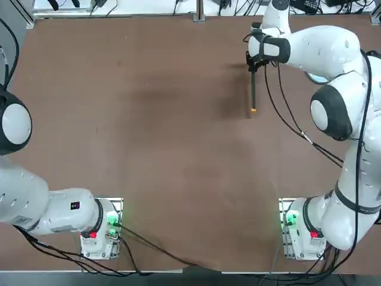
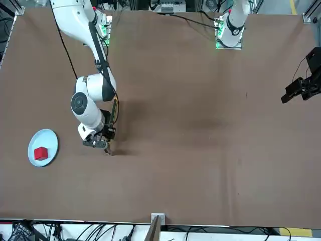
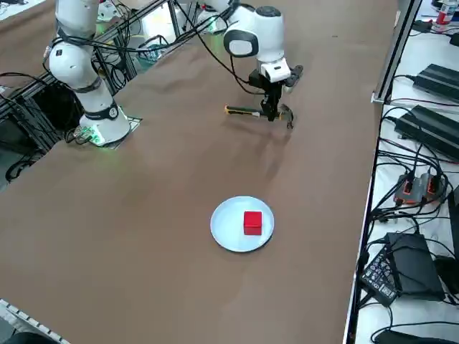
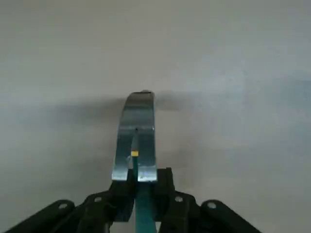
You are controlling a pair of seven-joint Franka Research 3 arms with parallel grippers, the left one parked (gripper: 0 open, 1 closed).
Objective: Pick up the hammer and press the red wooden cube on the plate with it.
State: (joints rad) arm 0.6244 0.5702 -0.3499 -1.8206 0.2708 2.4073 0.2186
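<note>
already, our right gripper was clamped on the hammer, its jaws closed on the handle close behind the metal head, and the tool hung clear above the table. in the wrist view the gripper showed the curved steel head jutting out past the fingertips with bare table beneath. seen from overhead, the hammer ran from twelve to six o'clock, the head up at twelve under our wrist and the orange tip at six, pointing back toward the bases. the red wooden cube sat near the middle of the plate, and both lay well apart from the head. in the front view the plate lay toward nine o'clock from the gripper, with the cube on it, near the table's side edge. we judged that the coming move had to lower the hammer to the table near where it hung, then let go. nothing stood between them.
</note>
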